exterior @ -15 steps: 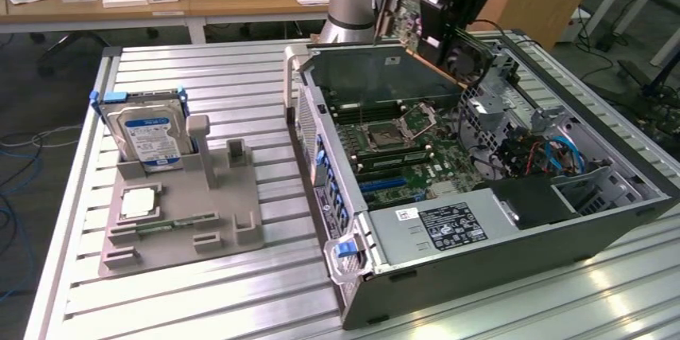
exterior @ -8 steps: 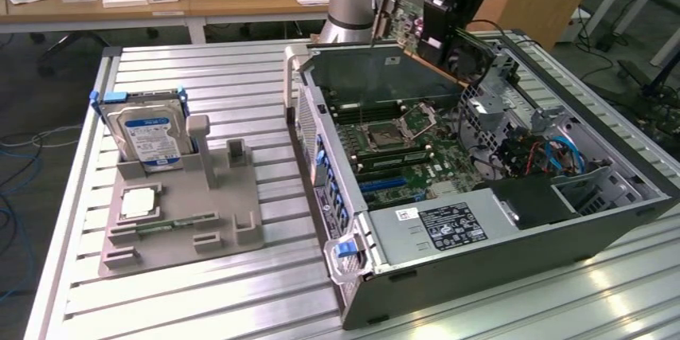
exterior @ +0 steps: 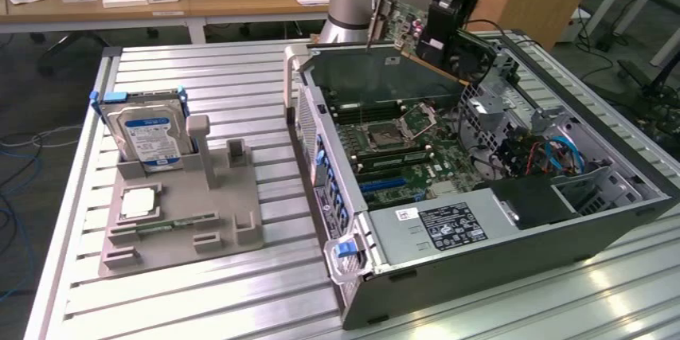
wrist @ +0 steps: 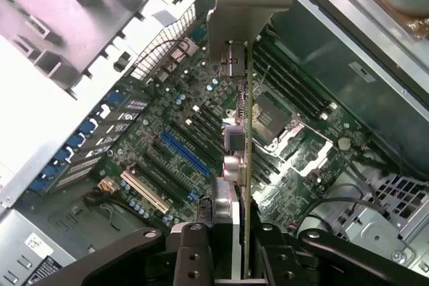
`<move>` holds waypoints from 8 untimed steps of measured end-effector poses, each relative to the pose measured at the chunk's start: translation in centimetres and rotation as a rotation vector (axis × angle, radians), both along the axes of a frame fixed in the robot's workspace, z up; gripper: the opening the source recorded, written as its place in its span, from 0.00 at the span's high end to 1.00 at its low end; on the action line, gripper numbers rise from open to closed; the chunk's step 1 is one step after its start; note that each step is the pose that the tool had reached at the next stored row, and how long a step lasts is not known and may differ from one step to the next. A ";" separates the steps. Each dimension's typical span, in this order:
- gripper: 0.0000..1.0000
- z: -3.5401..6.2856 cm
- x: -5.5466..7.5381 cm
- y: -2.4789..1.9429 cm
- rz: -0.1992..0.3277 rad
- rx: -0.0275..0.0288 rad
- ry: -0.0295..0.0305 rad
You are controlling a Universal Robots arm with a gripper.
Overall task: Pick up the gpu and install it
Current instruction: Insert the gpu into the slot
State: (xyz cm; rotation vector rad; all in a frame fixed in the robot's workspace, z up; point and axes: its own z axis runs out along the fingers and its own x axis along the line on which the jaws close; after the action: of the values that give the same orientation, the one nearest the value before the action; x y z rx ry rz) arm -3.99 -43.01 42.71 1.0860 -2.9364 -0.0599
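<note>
The gpu is a flat green circuit card with a dark fan side, held in the air over the far end of the open computer case. My gripper is shut on it from above. In the wrist view the gpu appears edge-on as a slim strip with its metal bracket at the far end. It hangs between the gripper fingers above the motherboard. The card is clear of the board, over the blue slot and the processor socket.
On the exterior view's left, a grey fixture on the slatted table holds an upright hard drive and a small silver chip. Inside the case lie the motherboard, the power supply and blue cables.
</note>
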 end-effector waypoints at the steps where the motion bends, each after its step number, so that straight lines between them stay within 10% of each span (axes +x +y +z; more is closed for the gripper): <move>1: 0.72 0.00 0.0 0.00 0.014 0.0000 0.0000; 8: 0.72 -0.01 0.0 0.00 0.109 0.0000 0.0000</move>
State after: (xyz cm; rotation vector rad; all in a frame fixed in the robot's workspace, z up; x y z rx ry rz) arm -3.99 -43.01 42.70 1.2436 -2.8711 -0.0589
